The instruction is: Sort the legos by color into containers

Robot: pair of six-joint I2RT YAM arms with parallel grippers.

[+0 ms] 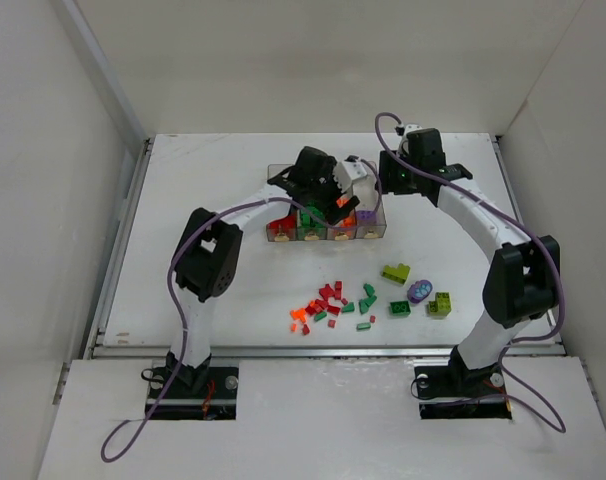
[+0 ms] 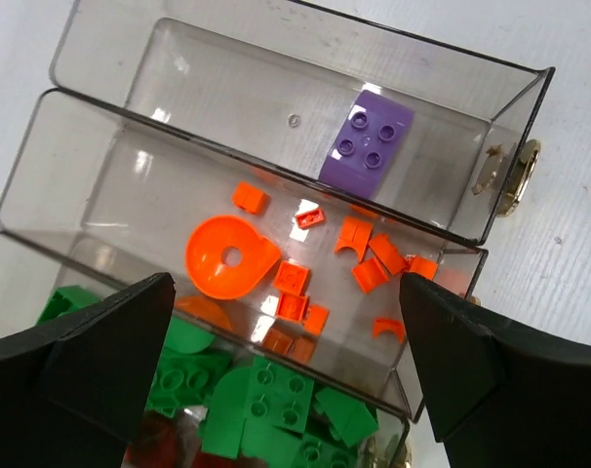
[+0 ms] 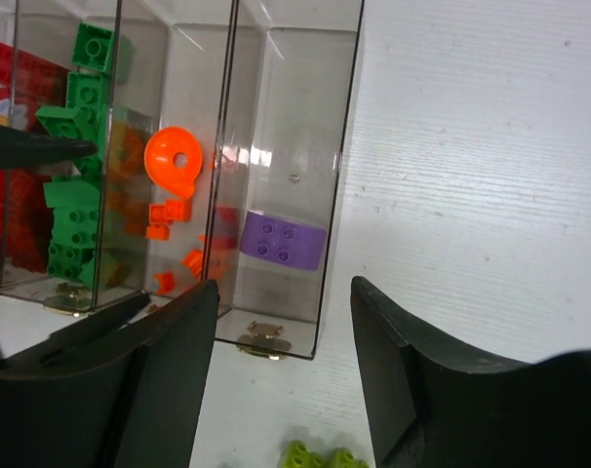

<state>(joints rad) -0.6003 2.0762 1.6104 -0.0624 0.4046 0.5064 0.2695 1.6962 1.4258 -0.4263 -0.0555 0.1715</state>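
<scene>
The four joined clear containers (image 1: 279,228) stand at mid-table. From left they hold red, green, orange and one purple brick (image 2: 367,144). My left gripper (image 1: 321,205) hangs open and empty over the orange and green bins; in its wrist view the gripper (image 2: 284,312) frames orange bits (image 2: 227,255) and green bricks (image 2: 266,400). My right gripper (image 1: 386,186) is open and empty at the purple bin's near end (image 3: 284,292), with the purple brick (image 3: 283,240) ahead of it. Loose legos lie nearer me: red bits (image 1: 323,300), green ones (image 1: 368,295), lime bricks (image 1: 395,272).
A purple oval piece (image 1: 419,291), a green brick (image 1: 399,308) and a second lime brick (image 1: 440,303) lie right of the loose pile. A lime brick (image 3: 315,456) shows just below the right jaws. White walls enclose the table on three sides.
</scene>
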